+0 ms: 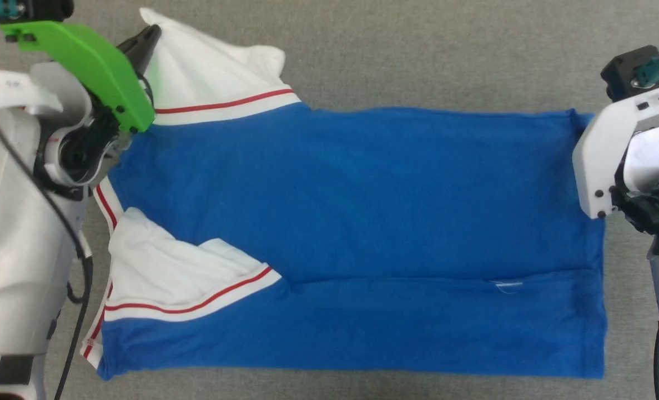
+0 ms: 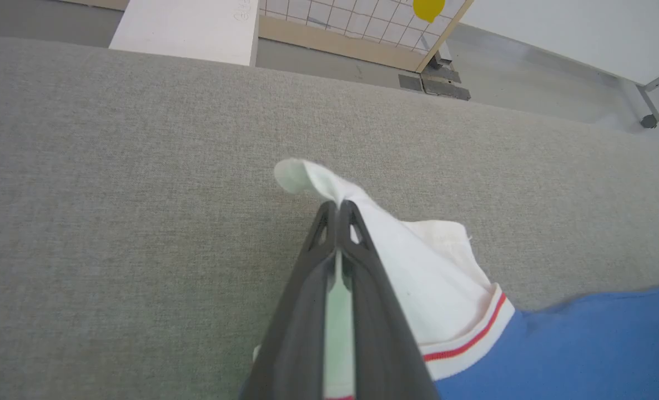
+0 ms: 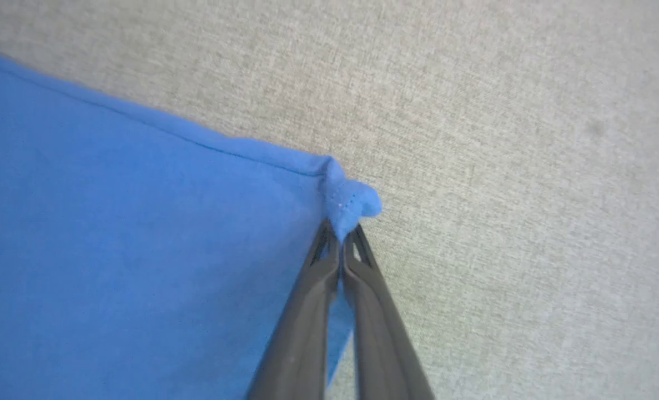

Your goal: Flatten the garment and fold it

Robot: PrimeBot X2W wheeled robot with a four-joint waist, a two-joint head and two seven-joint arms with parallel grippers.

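The garment, a royal-blue T-shirt with white, red-striped sleeves, lies spread sideways on the grey cloth surface, its near long edge folded over the body. My left gripper is shut on the far white sleeve, and the left wrist view shows white cloth pinched between the dark fingers. My right gripper is shut on the garment's far hem corner, which bunches at the fingertips. In the head view the right wrist housing covers that corner.
Grey fabric surface surrounds the shirt on all sides. Beyond its far edge in the left wrist view stand a white block, a gridded board and bare floor.
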